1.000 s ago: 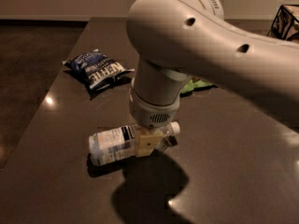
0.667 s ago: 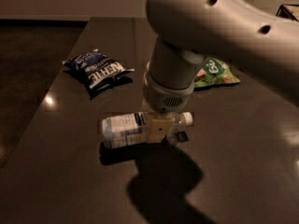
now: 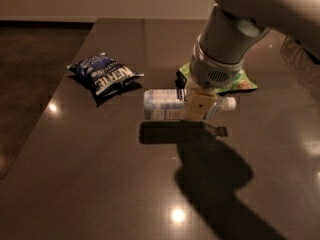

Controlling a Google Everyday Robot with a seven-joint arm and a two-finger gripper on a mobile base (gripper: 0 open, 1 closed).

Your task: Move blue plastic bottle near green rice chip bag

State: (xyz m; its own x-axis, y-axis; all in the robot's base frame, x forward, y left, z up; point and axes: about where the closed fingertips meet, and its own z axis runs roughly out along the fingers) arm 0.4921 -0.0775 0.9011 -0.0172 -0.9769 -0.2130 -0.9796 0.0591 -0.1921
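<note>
1 blue plastic bottle [image 3: 162, 104] between jaws

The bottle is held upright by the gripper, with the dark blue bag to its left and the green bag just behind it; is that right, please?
Not quite: the camera view shows the bottle lying on its side, cap pointing right, not upright. The rest stands: the gripper holds it, with the dark blue bag to its left and the green bag just behind it.
</note>
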